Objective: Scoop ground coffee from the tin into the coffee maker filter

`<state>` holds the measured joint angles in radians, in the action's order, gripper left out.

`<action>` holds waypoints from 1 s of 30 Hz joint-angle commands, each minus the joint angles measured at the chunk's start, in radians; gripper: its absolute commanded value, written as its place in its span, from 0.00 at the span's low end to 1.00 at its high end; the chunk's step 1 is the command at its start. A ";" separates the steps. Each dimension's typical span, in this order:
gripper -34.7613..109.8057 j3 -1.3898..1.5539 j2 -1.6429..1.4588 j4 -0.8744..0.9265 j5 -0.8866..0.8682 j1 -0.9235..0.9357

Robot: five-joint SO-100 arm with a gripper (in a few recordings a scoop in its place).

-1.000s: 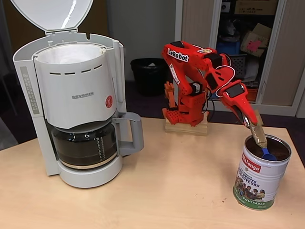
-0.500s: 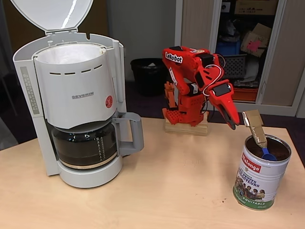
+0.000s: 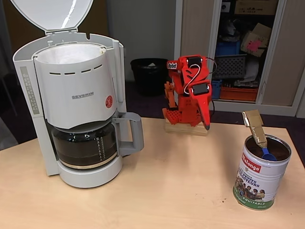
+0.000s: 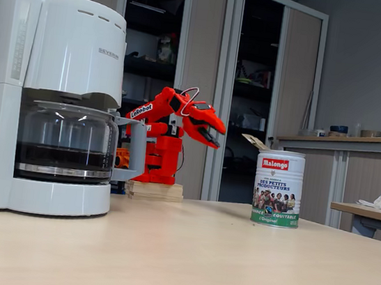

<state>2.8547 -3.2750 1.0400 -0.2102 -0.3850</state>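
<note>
Wooden table, tin, open cupboard behind

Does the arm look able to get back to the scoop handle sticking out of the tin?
Probably yes: the gripper hangs folded near its base, the scoop handle juts clear above the tin, and nothing stands between them.

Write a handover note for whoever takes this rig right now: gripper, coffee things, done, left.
Gripper: carries nothing, folded back near the arm's base, well clear of the tin; slightly open.
Tin: upright at the right of the table, open, ground coffee inside. The scoop stands in it, blue bowl down in the coffee, handle leaning out over the rim.
Coffee maker: at the left, lid up, white filter exposed; no coffee visible in the filter, but some in the jug.
Done: the scoop has been let go in the tin.
Left: grasp the scoop, lift a spoonful, tip it into the filter.
</note>
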 commanded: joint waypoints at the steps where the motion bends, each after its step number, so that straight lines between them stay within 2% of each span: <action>1: 0.26 0.021 -0.055 0.020 0.034 0.048; 9: 0.24 0.081 -0.057 0.043 0.127 0.187; 14: 0.24 0.100 -0.055 0.101 0.055 0.230; 20: 0.24 0.146 -0.054 0.029 0.080 0.258; 30: 0.24 0.202 -0.049 0.014 0.146 0.333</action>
<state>3.0311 -3.3180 1.0769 -0.0629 -0.0660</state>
